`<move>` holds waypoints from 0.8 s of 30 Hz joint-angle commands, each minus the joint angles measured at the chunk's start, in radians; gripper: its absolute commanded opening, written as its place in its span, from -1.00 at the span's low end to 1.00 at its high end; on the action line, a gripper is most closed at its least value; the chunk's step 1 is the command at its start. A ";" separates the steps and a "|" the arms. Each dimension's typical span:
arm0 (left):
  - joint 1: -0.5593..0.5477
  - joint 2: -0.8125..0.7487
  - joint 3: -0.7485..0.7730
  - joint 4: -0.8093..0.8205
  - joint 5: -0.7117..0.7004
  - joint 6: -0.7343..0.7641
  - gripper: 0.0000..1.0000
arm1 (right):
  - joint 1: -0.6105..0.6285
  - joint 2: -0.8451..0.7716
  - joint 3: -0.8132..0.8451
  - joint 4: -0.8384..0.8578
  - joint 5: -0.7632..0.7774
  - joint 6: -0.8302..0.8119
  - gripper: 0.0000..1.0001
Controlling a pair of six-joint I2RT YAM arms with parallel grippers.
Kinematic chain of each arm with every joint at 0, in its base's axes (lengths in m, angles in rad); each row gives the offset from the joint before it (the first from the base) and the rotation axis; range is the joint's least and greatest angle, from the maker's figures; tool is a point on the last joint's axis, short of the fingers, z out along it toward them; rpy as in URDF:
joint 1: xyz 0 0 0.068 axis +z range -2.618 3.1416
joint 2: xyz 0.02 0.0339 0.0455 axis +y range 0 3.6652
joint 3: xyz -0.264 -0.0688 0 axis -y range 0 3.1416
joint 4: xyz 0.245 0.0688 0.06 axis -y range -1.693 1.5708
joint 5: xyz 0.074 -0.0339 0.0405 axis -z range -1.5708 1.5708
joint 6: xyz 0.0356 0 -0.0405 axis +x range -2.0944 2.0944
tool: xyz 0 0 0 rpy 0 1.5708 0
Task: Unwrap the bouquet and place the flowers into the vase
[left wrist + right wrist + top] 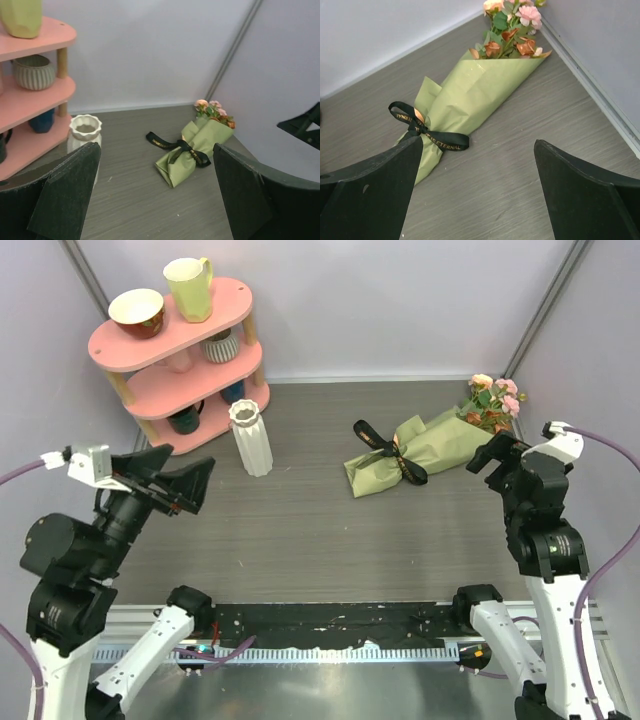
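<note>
While both pairs of jaws gape wide and empty, the bouquet (440, 445) lies tied at two o'clock on the surface (300, 530), so I'd say loosening its black ribbon (405, 465) comes first.

Bright, even, diffuse light; only soft shadows under the vase (250, 438) and bouquet (420, 450). Top view sharp (mild glare on the near metal rail (330, 685)). Wrist views slightly softer, close foreground blurred.
</note>
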 commanded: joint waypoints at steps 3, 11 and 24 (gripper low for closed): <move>-0.004 0.165 0.005 0.044 0.285 -0.063 1.00 | 0.003 0.049 -0.025 -0.005 -0.084 0.035 0.99; -0.017 0.473 -0.013 0.260 0.545 -0.254 0.93 | 0.003 0.072 -0.175 0.052 -0.236 0.162 0.99; -0.344 1.197 0.349 -0.003 0.099 0.096 0.81 | -0.023 0.169 -0.395 0.305 -0.272 0.354 0.99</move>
